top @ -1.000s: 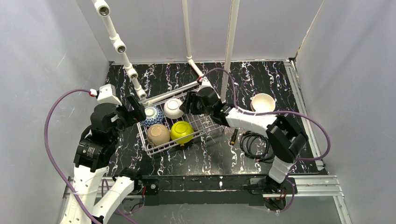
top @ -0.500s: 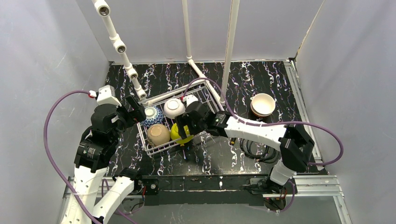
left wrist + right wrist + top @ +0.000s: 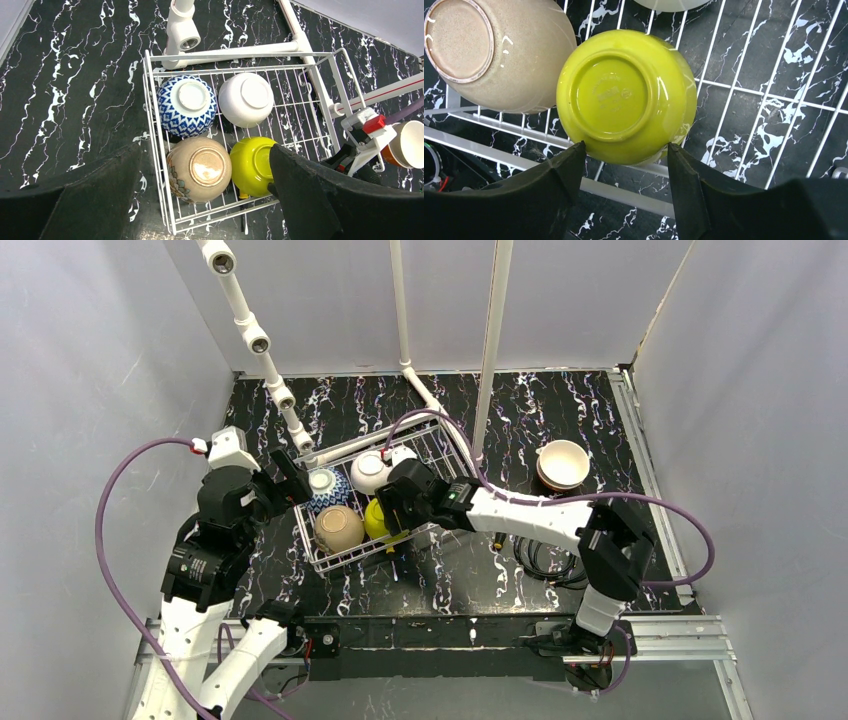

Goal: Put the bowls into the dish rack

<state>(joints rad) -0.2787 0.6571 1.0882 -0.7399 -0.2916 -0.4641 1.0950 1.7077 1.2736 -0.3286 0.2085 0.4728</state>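
My right fingertips are both at the near edge of the upside-down yellow-green bowl [image 3: 624,95] in the dish rack [image 3: 634,196], clamped or not, can't tell; left fingers [image 3: 310,190] spread wide, empty, above rack's left end.

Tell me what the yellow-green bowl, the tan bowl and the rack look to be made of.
Yellow-green bowl: likely glazed ceramic, possibly melamine; glossy, with bright highlights and a stamped mark on its upturned base.
Tan bowl: probably stoneware with a satin speckled glaze; its foot ring looks bare and rough.
Rack: metal wire, seemingly white-coated; thin, smooth, evenly white rods.
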